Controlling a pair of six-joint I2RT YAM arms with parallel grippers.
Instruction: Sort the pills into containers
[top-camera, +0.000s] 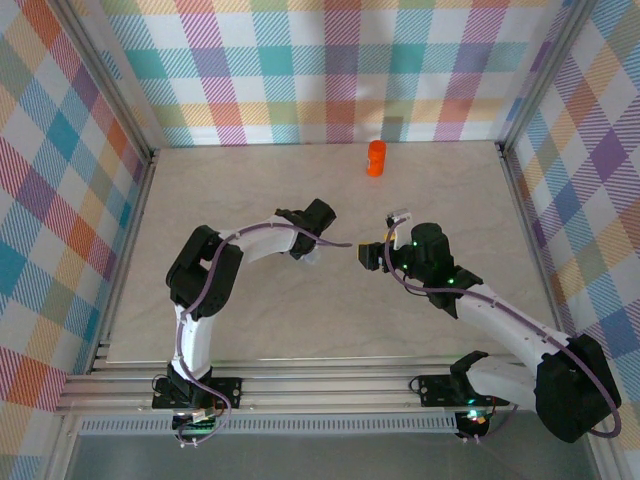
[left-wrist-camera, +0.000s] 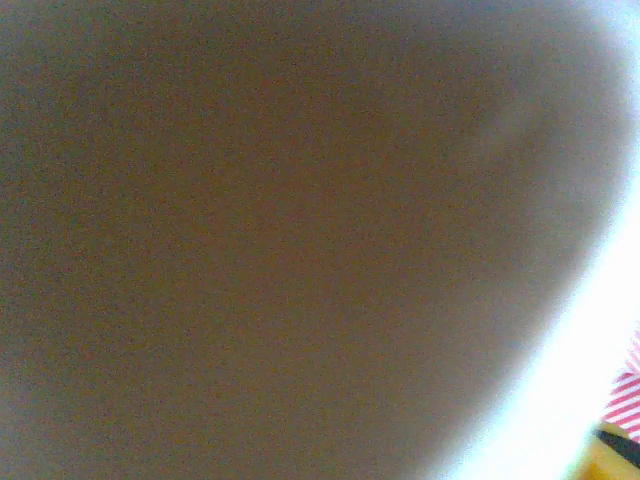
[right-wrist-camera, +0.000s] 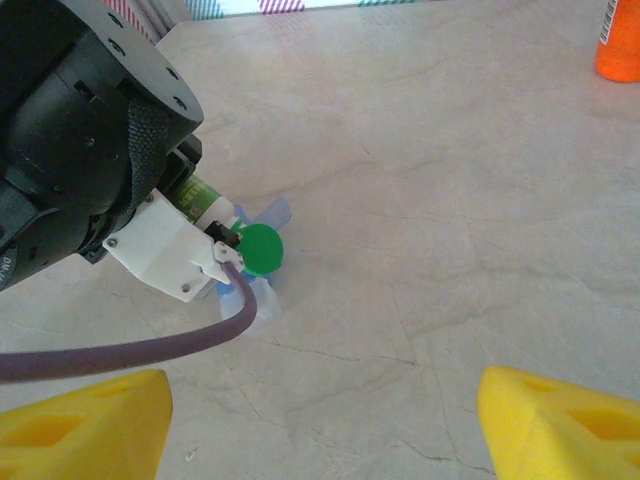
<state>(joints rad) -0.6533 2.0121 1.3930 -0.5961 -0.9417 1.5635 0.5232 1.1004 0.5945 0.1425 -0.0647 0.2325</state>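
My left gripper is shut on the white bottle with the green cap. The bottle lies on its side, cap toward my right gripper, just over the flat blue translucent box on the table. The left fingers themselves are hidden behind the wrist's white mount. A blurred pale surface sits right against the left wrist camera. My right gripper is open, its yellow fingertips wide apart with bare table between them, a short way from the cap. The orange bottle stands upright at the back. The pills are out of view.
Checkered walls close in the table on three sides. A purple cable from the left wrist hangs low between the two grippers. Bare tabletop lies to the right of the box and toward the orange bottle.
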